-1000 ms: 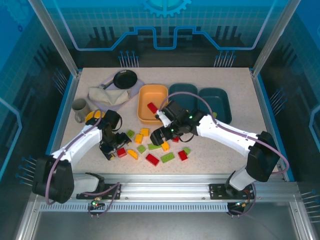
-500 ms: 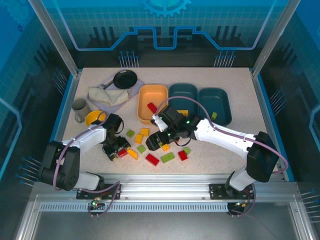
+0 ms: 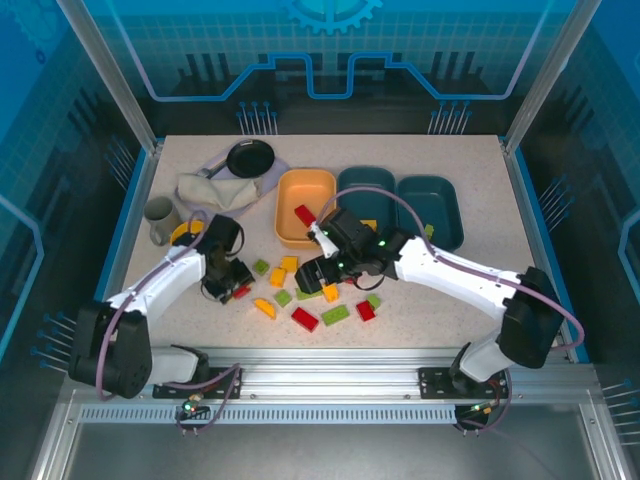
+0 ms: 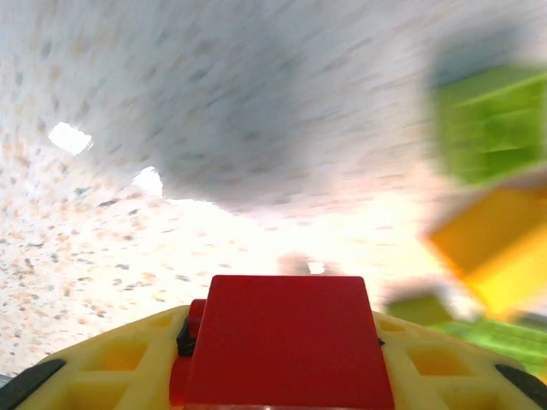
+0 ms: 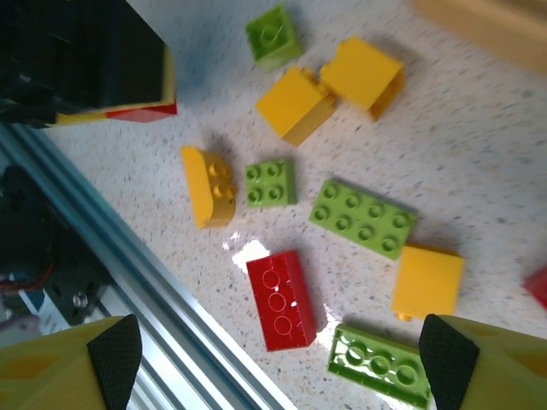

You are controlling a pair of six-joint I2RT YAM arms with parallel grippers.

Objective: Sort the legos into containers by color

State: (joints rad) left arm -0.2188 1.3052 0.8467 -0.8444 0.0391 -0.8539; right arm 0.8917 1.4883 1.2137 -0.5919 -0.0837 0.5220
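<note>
Red flat-faced brick sits clamped in left gripper; right gripper gapes.

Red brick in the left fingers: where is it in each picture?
Top external: red brick sits just left of the loose bricks.
Left wrist: bottom middle, between the yellow fingers.
Right wrist: top left, a thin red strip.
Shared landmark: the speckled table.

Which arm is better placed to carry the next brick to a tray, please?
Left. The left gripper grips a red brick, ready to carry; the right gripper hangs open and empty over the loose bricks.
</note>
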